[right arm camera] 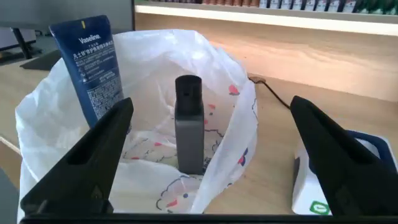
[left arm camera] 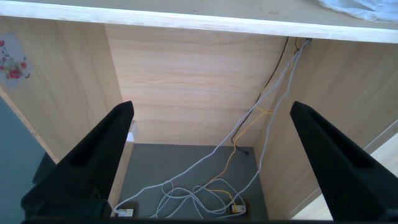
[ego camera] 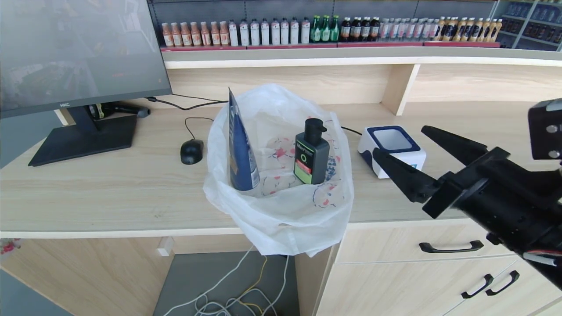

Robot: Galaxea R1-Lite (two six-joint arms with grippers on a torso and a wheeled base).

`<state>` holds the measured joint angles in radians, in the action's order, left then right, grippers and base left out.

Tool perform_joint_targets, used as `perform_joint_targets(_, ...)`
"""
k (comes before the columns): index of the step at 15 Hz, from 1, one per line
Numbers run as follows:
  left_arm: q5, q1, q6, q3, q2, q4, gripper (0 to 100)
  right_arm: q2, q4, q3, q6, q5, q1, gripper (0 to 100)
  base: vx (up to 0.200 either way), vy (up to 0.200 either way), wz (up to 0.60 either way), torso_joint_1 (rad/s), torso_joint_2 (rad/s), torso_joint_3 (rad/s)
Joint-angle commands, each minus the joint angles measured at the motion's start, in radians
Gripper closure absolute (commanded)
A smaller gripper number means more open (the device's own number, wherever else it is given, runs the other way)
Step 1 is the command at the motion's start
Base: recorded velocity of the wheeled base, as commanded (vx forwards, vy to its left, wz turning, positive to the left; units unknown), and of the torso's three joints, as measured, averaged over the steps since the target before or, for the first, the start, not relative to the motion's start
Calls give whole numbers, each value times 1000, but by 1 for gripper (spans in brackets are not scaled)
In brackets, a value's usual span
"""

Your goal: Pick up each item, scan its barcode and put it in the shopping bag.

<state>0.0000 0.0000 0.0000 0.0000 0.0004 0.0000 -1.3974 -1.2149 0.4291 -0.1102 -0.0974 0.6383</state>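
Observation:
A white plastic shopping bag (ego camera: 281, 202) stands open at the counter's front edge. Inside it a blue tube (ego camera: 240, 149) stands upright on the left and a dark grey pump bottle (ego camera: 311, 153) stands on the right. The right wrist view has the same bag (right arm camera: 56, 106), tube (right arm camera: 90, 68) and bottle (right arm camera: 189, 124). My right gripper (ego camera: 401, 147) is open and empty, held to the right of the bag, in front of the white barcode scanner (ego camera: 392, 147). My left gripper (left arm camera: 208, 143) is open and empty, low down and facing the space under the counter.
A monitor (ego camera: 79, 48) on its stand and a black mouse (ego camera: 192, 151) sit on the counter's left. Loose cables (left arm camera: 205, 193) lie on the floor below. Drawers with black handles (ego camera: 452, 248) are under the right side. A shelf of bottles (ego camera: 329, 30) runs behind.

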Motion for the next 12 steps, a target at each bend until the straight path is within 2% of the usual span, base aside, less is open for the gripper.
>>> perform_joint_targets(1, 0, 0, 0, 0, 0, 0, 0, 293, 0, -297, 44, -1, -34, 0, 0, 0, 0, 0, 0, 0)
perform_joint_targets(3, 0, 0, 0, 0, 0, 0, 0, 377, 3, -418, 76, -1, -34, 0, 0, 0, 0, 0, 0, 0)
perform_joint_targets(5, 0, 0, 0, 0, 0, 0, 0, 428, 90, -429, 121, -1, -35, 0, 0, 0, 0, 0, 0, 0)
perform_joint_targets(7, 0, 0, 5, 0, 0, 0, 0, 554, 322, -429, 132, 1, -32, 0, 0, 0, 0, 0, 0, 0)
perform_joint_targets(10, 0, -2, 5, 0, 0, 0, 0, 882, 776, -420, 144, 4, -29, 0, 0, 0, 0, 0, 0, 0)
perform_joint_targets(12, 0, -2, 5, 0, 0, 0, 0, 1040, 968, -425, 145, 4, -29, 0, 0, 0, 0, 0, 0, 0)
